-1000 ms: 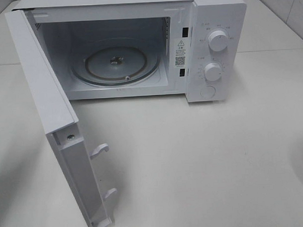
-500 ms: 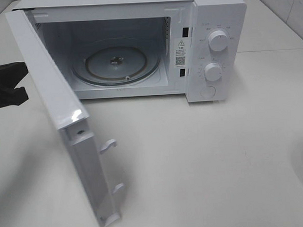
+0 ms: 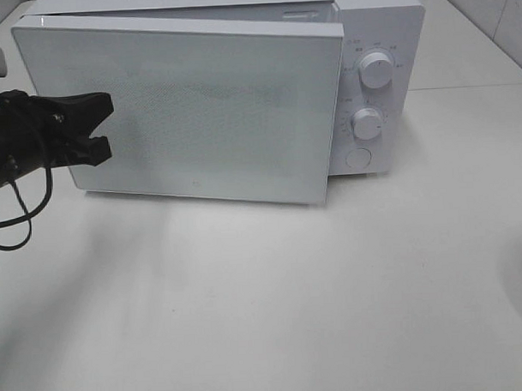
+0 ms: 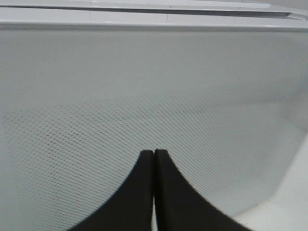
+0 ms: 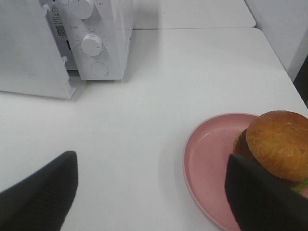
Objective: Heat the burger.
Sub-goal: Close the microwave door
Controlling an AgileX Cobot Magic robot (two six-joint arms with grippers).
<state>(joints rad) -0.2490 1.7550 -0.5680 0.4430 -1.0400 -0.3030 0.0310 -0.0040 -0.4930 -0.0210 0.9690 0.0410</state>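
Seen from the high camera: boxy white microwave oven on a pale tabletop, its white mesh-patterned door swung most of the way across the front but not latched, free edge standing out from the panel with the two round white knobs. Black left gripper at the hinge-side part of the door face, apparently touching or just short of it; in the left wrist view, fingertips pressed together with nothing between them. Black right gripper spread wide and empty, poised above the table. Golden-brown domed burger, dark patty and green lettuce showing beneath the bun, on a round pink plate, just beside one right finger and well apart from the oven. Key relation: burger outside the oven, off toward the right arm's side, out of the high view, with the door nearly shut. Judged nearer by far: right arm. No marked long axis on the round bun, so approach angle matters little. Likely need: door swung open again before any loading.
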